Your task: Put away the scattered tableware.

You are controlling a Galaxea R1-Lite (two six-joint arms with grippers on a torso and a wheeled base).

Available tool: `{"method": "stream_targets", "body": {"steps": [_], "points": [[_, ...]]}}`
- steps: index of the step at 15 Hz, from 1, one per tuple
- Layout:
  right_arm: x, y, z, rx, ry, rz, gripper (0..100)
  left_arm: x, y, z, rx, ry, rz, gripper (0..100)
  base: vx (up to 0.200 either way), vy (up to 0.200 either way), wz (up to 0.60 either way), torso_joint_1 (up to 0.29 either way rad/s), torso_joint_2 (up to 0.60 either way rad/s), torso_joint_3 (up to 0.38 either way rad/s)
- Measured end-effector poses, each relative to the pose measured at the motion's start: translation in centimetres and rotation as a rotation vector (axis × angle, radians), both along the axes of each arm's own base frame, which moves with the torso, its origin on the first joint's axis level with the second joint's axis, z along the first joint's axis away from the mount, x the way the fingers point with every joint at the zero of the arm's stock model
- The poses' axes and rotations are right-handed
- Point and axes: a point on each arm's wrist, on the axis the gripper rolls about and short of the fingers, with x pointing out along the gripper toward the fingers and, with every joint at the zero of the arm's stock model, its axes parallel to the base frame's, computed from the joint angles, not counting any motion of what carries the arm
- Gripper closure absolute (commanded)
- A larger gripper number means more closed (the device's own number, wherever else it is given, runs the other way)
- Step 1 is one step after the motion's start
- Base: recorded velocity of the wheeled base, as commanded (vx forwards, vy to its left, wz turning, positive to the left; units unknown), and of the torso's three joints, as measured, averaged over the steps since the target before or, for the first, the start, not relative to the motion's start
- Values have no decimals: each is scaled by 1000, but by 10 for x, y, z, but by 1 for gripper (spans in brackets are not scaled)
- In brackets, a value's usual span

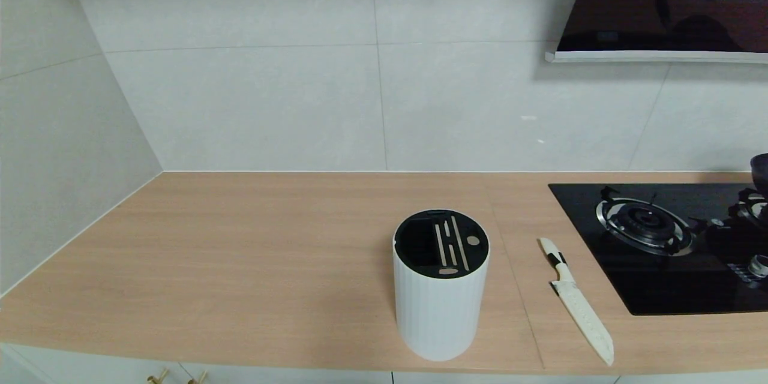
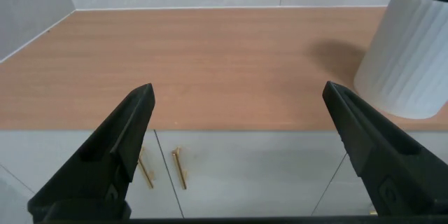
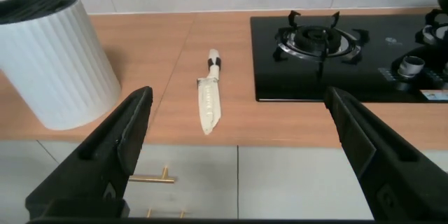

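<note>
Countertop (image 1: 270, 264): long wooden worktop against a tiled wall; everything for this task stands or lies on its right half
Gas hob (image 1: 660, 288): black glass, set into the worktop at the far right; its near left edge runs just beside the knife but apart from it
Knife holder (image 1: 440, 306): white ribbed cylinder with a black slotted top, upright near the front edge, slots empty; it looks steady enough to take a blade without being held, though a sideways push could tip it
Left gripper (image 2: 238, 91): low in front of the cabinet doors (image 2: 231, 175), to the holder's left, jaws spread wide with nothing between them
Right gripper (image 3: 238, 94): low before the worktop's front edge, facing the knife, jaws spread wide and gripping nothing
Knife (image 1: 576, 300): pale speckled blade, lying flat between holder and hob, touching neither, tip toward the front edge; I judge it light, stiff and thin, with a sharp edge and smooth faces that would slide in the pads
Knife handle (image 1: 555, 255): pale with a black band, pointing toward the wall; thicker than the blade, so probably the safest hold, taken across its width near the band, which leaves the blade free to go into a slot
Print: small marks on the hob's glass are too small to make out; none seen on holder or knife
</note>
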Motion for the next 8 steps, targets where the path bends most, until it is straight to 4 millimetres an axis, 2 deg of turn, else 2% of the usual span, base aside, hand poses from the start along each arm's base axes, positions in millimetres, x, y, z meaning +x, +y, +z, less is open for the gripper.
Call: {"method": "stream_targets", "body": {"steps": [1,8], "points": [[0,0,0,-1,0,0,0,0,0,0,0,0,0,0,0,0,-600,-2,2,7],[0,0,0,-16,0,2,0,0,0,0,0,0,0,0,0,0,0,0,0,0]]}}
